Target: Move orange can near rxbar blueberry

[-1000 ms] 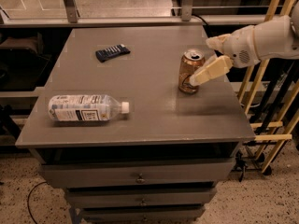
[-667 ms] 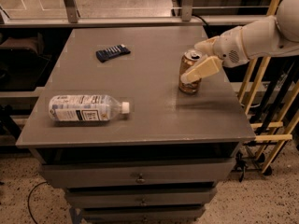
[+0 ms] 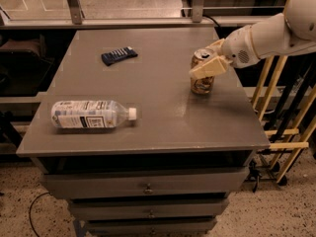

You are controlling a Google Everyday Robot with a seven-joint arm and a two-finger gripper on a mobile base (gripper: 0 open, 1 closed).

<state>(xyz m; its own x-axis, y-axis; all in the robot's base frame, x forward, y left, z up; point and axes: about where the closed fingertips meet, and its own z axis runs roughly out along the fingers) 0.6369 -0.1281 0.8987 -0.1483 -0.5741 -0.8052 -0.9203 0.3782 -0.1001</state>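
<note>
One orange can (image 3: 202,85) stands upright on the right part of the desk (image 3: 163,107), near its right edge. It is a small metal cylinder with a pale tan-orange body and a silvery top. The single pincer (image 3: 201,60) is at the can's upper half: a cream-coloured, blocky plastic part lies across the front of the can just below its rim. Whether the pincer is clamped on the can or only set around it cannot be told. The one arm (image 3: 266,36) reaches in from the right; it is smooth, rounded and off-white.

One rxbar blueberry (image 3: 119,56) lies flat on the far left part of the desk, well apart from the can. It is a thin dark navy rectangle, slightly skewed, with a row of short white marks along it.

One clear plastic bottle (image 3: 91,114) lies on its side near the front left edge, its white cap pointing right and a printed white label wrapped around its middle.

The desk top is a flat, matte grey slab with a faint sheen. Below it are three grey drawer fronts (image 3: 148,184), stacked, and all three of them show a small round knob. Pale wooden slats (image 3: 284,107) lean beside the desk on the right. The floor (image 3: 276,216) is speckled.
</note>
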